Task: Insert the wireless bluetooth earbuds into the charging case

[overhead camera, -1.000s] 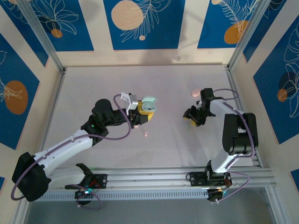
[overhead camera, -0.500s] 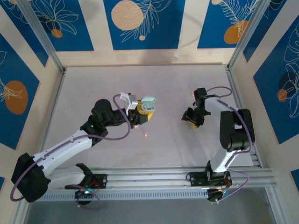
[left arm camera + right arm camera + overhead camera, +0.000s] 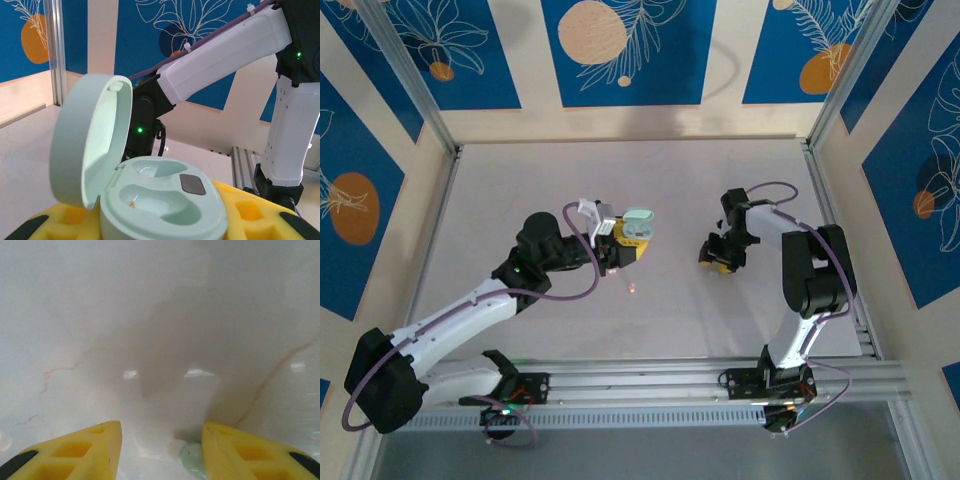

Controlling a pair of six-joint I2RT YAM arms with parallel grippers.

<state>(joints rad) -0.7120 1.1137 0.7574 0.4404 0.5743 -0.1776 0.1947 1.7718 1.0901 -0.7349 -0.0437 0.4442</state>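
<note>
top view: the left gripper [image 3: 628, 243] is clamped on the open charging case [image 3: 638, 228], and the right gripper [image 3: 718, 262] sits well to the right of the case, low on the table [image 3: 520, 180], jaws about half apart. a pink speck [image 3: 633, 288] just nearer than the case is too small to name and could probably be knocked away. left wrist view: a case tilted in the grip would likely make a bud miss. the shell is smooth, matte, pale mint, the lid [image 3: 87, 145] stands upright, the two scooped wells [image 3: 160, 205] are empty, and a dark pad [image 3: 192, 184] lies beside them. right wrist view: a glossy, rounded teal earbud [image 3: 191, 459] lies between the recessed yellow fingers [image 3: 75, 450], against one and clear of the other, unpinched. an off-centre close could squirt it across the polished, veined surface.
</note>
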